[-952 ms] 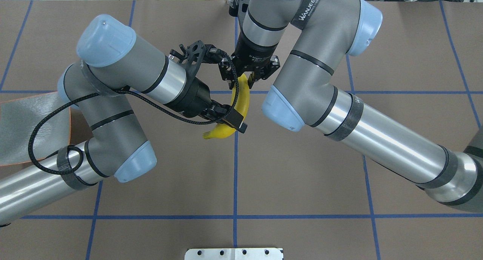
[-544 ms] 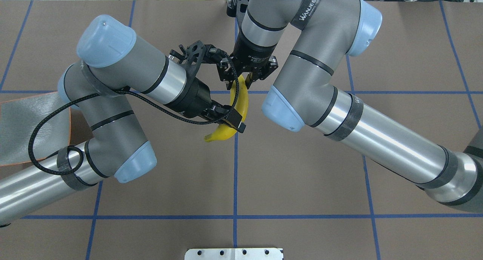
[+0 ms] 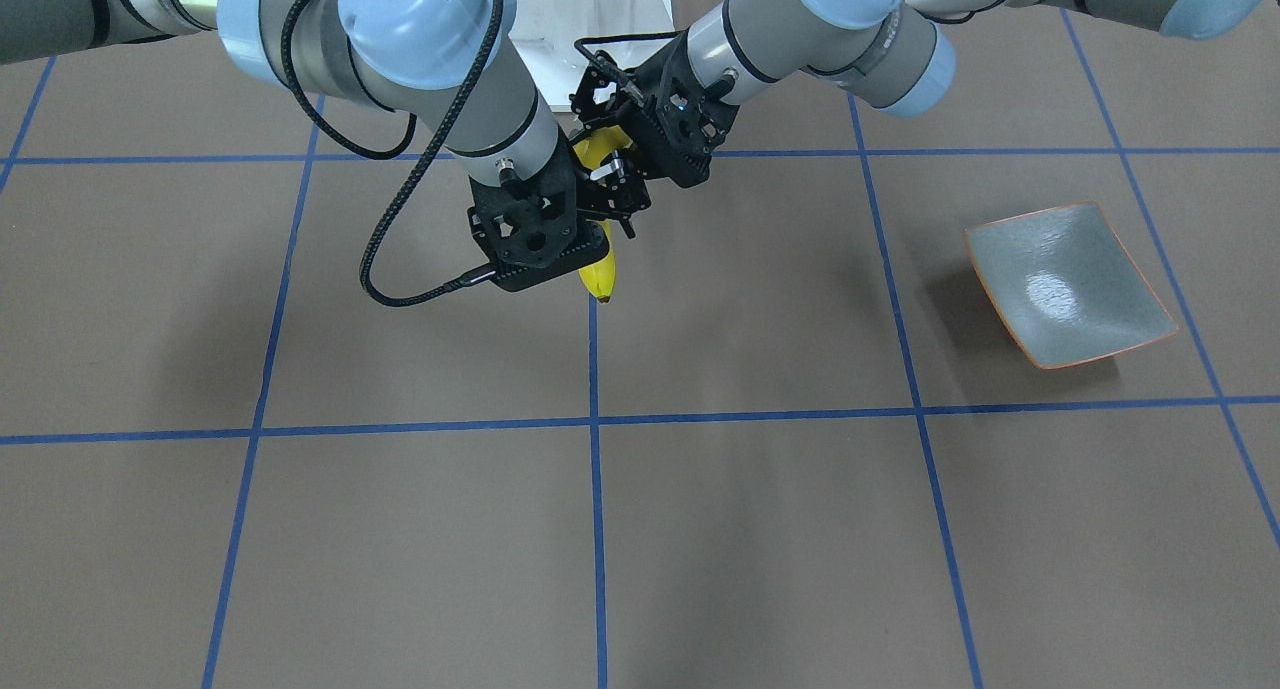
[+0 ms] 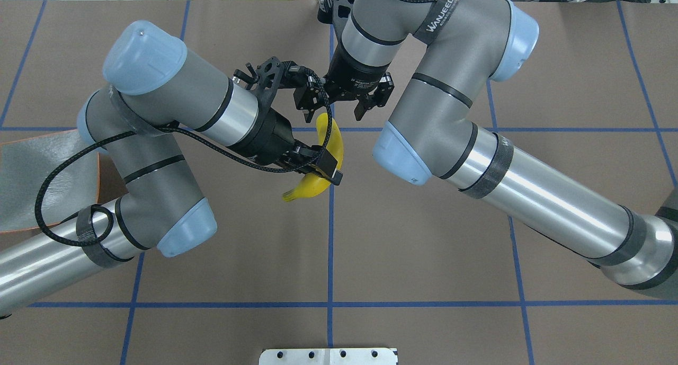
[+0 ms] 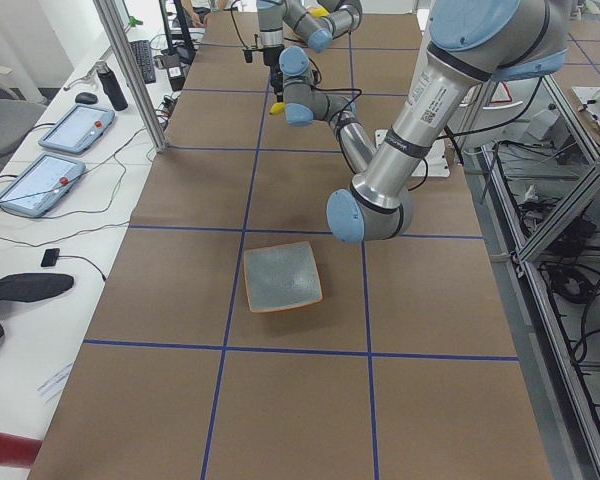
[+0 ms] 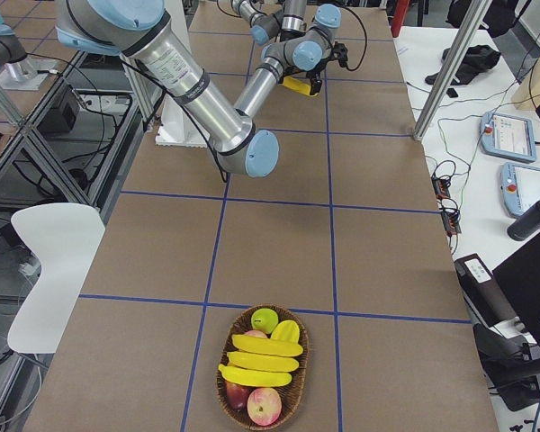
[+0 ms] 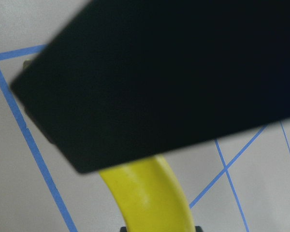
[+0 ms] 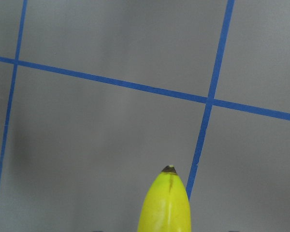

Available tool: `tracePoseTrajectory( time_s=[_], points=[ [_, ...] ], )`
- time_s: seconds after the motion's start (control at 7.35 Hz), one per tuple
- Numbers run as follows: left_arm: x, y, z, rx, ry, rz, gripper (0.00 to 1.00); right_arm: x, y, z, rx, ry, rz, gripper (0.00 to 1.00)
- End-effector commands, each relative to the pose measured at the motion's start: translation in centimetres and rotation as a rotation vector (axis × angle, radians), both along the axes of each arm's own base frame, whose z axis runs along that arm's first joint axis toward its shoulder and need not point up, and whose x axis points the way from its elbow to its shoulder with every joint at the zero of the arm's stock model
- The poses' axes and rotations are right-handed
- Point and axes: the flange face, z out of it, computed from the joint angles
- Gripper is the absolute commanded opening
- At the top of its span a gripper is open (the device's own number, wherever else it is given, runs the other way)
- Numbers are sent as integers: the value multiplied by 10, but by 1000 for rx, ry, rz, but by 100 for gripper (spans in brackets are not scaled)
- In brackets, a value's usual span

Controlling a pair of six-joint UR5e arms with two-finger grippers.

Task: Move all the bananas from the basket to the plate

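Half a second before, only the right jaws held the banana (image 4: 330, 138). Now the right jaws were wide apart and did not touch it any more. The left jaws were clamped on its middle and held it alone. It was well away from the plate (image 4: 32, 179), over the middle of the surface (image 4: 424, 259).

There were four bananas in all: this one and three more bananas (image 6: 263, 360) lying in the basket (image 6: 221, 389). There was one plate and one basket.

Only the right side view showed the basket. It sat far from the plate, at the other end of the surface, with other fruit (image 6: 264, 407) in it too. From above, the left arm (image 4: 159, 89) hid part of the plate. The front view showed all of it.
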Motion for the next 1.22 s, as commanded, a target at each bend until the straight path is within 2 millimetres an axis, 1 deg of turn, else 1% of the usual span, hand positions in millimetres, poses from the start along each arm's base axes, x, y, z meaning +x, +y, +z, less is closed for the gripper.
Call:
tracePoseTrajectory(
  time_s=[0.0,0.14,0.27,0.41,0.54,0.68,0.82,0.95,1.09],
  points=[
    [-18,7,10,-7,2,-10,0,36,-8,31,-31,-3,19,100],
    [-40,10,35,-13,-13,-24,0,60,-4,59,-40,6,40,100],
    [-66,13,60,-31,-35,-47,0,75,-5,85,-50,17,60,100],
    [-98,18,98,-64,-73,-76,0,93,-12,118,-74,37,86,100],
    [-129,14,137,-116,-117,-95,0,111,-19,145,-94,49,112,100],
    [-171,-1,169,-181,-149,-121,0,126,-18,170,-112,66,131,100],
    [-213,-8,221,-234,-208,-189,0,136,-18,189,-111,76,134,100],
    [-251,5,282,-233,-270,-229,0,140,-16,206,-112,91,130,100],
    [-286,10,329,-196,-331,-279,0,148,-18,220,-127,106,144,100]
  ],
)
